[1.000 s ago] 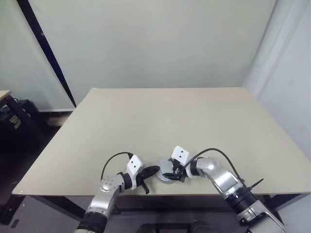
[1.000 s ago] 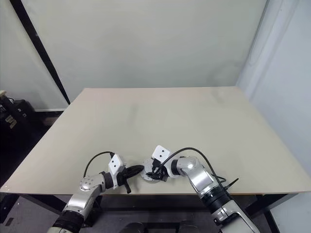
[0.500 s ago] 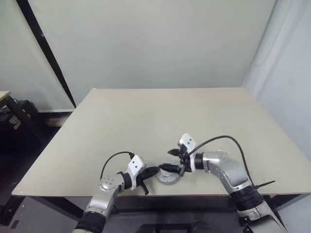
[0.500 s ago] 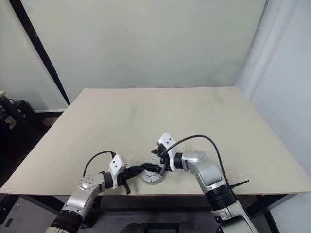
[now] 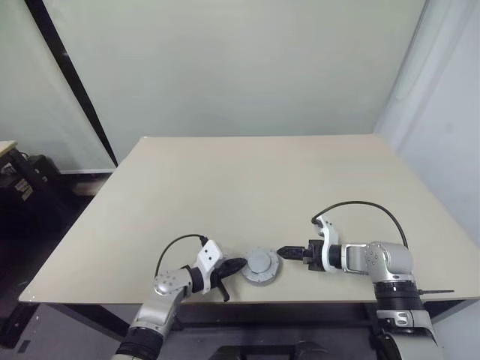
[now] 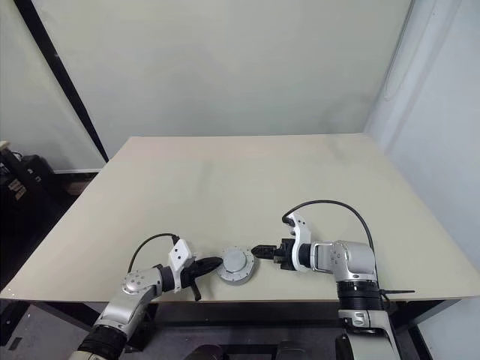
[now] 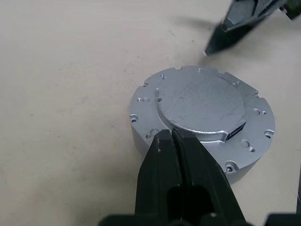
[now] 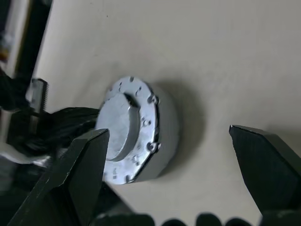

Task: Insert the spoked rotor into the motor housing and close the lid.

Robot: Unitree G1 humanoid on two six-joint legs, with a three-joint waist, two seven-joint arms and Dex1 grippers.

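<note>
The motor housing (image 5: 259,267) sits near the table's front edge, a round silver casing with the lid (image 7: 200,101) lying flat and closed on top. The spoked rotor is hidden. My left gripper (image 5: 240,265) is shut with nothing between its fingers. Its tips (image 7: 170,134) rest against the housing's left rim. My right gripper (image 5: 283,253) stands open just right of the housing, apart from it and pointing at it. Seen from the right wrist, its fingers (image 8: 89,160) spread wide on either side of the housing (image 8: 141,132).
The beige table (image 5: 262,187) stretches bare behind the housing. Its front edge (image 5: 247,301) runs just below the housing and both grippers. A pale wall stands behind, with a dark post at the far left.
My right gripper has left the top of the housing, swung away to the right, rolled over and opened wider. The lid now shows uncovered and flat. The left gripper has stayed put.
</note>
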